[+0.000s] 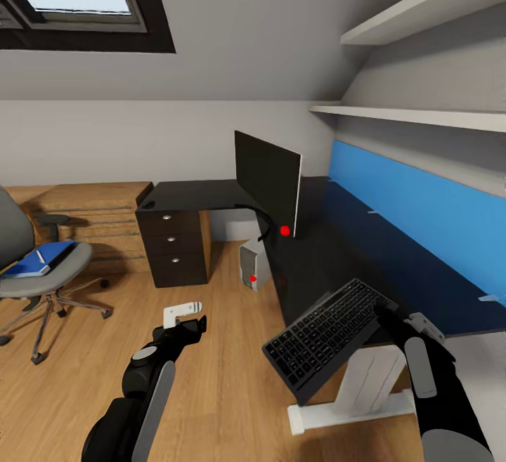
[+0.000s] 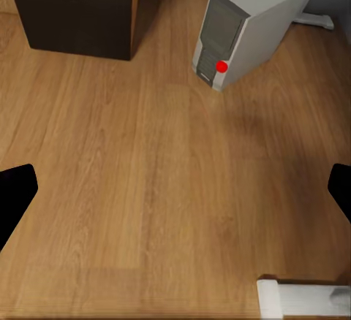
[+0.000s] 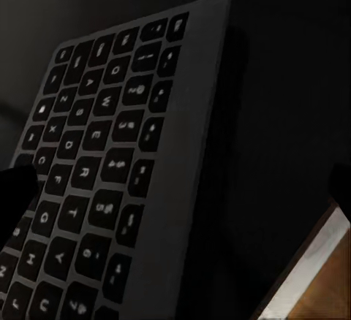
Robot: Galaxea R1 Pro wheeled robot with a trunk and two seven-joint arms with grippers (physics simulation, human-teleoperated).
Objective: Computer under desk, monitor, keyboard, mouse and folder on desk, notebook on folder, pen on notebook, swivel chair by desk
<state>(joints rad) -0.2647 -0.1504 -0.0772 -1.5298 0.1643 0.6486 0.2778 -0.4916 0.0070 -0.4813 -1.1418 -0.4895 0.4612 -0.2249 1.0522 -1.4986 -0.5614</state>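
My right gripper (image 1: pixel 391 319) is open at the right end of the keyboard (image 1: pixel 327 335), which tilts over the near edge of the black desk (image 1: pixel 316 237); its keys (image 3: pixel 102 166) show close up. The monitor (image 1: pixel 270 182) stands on the desk, and the computer (image 1: pixel 254 266) (image 2: pixel 238 36) sits on the floor beneath it. My left gripper (image 1: pixel 193 326) (image 2: pixel 175 196) hangs open over bare floor. At the far left, the swivel chair (image 1: pixel 28 234) carries the folder (image 1: pixel 28 265), with the notebook (image 1: pixel 63 252) and pen (image 1: pixel 40 257) on top. The mouse is on the far left end of the desk.
The desk's dark drawer unit (image 1: pixel 173 247) (image 2: pixel 80 9) stands left of the computer. A white desk leg (image 1: pixel 365 385) is close below the keyboard. A light wooden chest (image 1: pixel 95 216) lines the back wall. A blue wall panel (image 1: pixel 422 213) and shelves (image 1: pixel 422 115) run along the right.
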